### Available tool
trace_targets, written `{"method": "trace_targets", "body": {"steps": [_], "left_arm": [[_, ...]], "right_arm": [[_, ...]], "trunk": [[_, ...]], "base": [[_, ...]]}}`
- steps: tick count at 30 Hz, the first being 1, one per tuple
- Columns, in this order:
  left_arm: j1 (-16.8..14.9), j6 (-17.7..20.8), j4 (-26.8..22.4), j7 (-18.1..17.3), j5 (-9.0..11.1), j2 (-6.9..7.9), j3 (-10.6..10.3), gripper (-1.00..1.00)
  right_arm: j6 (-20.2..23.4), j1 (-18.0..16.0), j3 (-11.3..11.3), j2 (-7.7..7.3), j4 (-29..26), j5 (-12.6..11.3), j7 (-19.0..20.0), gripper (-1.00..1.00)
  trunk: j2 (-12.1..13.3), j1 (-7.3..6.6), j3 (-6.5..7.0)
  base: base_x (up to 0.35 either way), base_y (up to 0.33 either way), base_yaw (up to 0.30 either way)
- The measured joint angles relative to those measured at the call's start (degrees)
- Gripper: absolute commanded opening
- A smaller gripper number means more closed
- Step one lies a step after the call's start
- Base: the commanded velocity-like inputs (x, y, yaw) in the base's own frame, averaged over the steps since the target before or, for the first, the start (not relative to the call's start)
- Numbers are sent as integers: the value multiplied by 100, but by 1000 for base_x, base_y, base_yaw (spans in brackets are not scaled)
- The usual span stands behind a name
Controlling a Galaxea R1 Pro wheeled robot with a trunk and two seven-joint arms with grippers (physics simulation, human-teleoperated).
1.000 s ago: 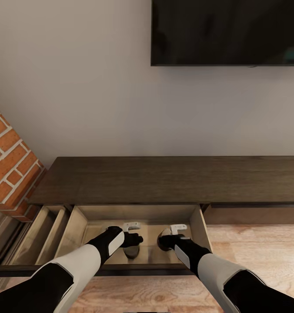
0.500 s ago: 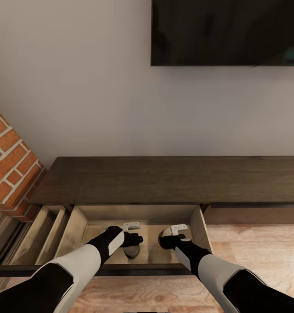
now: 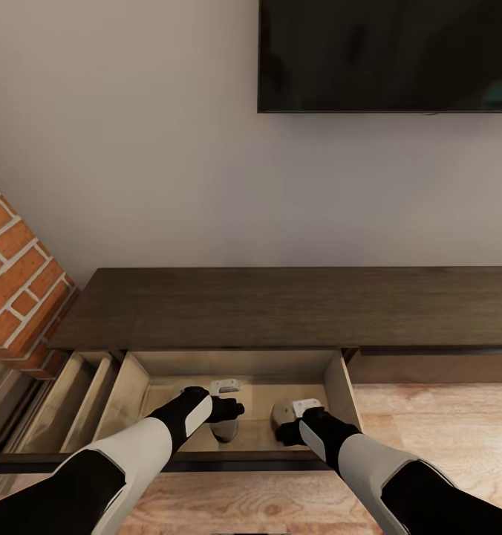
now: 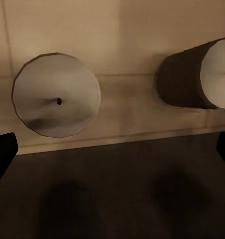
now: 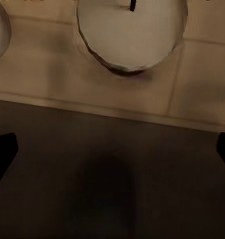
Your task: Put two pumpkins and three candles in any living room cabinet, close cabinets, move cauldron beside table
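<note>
Both my grippers, left (image 3: 235, 409) and right (image 3: 287, 425), spread wide over two candles (image 4: 56, 95) (image 5: 129, 34) inside the drawer (image 3: 129, 386).

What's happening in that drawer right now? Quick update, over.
Both grippers, left and right, open and empty over open cabinet drawer. Two candles standing inside it. Nothing in the way.

1. both arms reaching forward and down, white forearms, black wrists.
2. left gripper (image 3: 232, 410) angled downward, fingertips (image 4: 2, 154) spread wide at the wrist view's edges, nothing between them.
3. right gripper (image 3: 287, 422) likewise lowered, jaws apart, fingertips (image 5: 2, 152) empty.
</note>
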Motion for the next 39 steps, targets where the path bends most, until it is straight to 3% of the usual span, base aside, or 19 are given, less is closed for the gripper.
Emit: {"method": "trace_targets", "body": {"steps": [10, 19, 29, 39], "left_arm": [[0, 0, 0, 0, 0, 0, 0, 100], [0, 24, 0, 3, 5, 0, 0, 100], [-5, 59, 19, 54, 1, 0, 3, 100], [-2, 503, 109, 64, -3, 0, 5, 100]], "right_arm": [[-72, 0, -3, 4, 9, -2, 0, 100], [-400, 0, -14, 2, 8, -10, -2, 100], [-410, 0, -20, 0, 3, -23, -58, 100], [-374, 0, -37, 0, 4, -26, -76, 100]], "trunk": [[0, 0, 0], [359, -197, 161], [761, -417, 341], [1162, -637, 520]], "base": [[0, 0, 0], [0, 0, 0], [0, 0, 0], [0, 0, 0]]}}
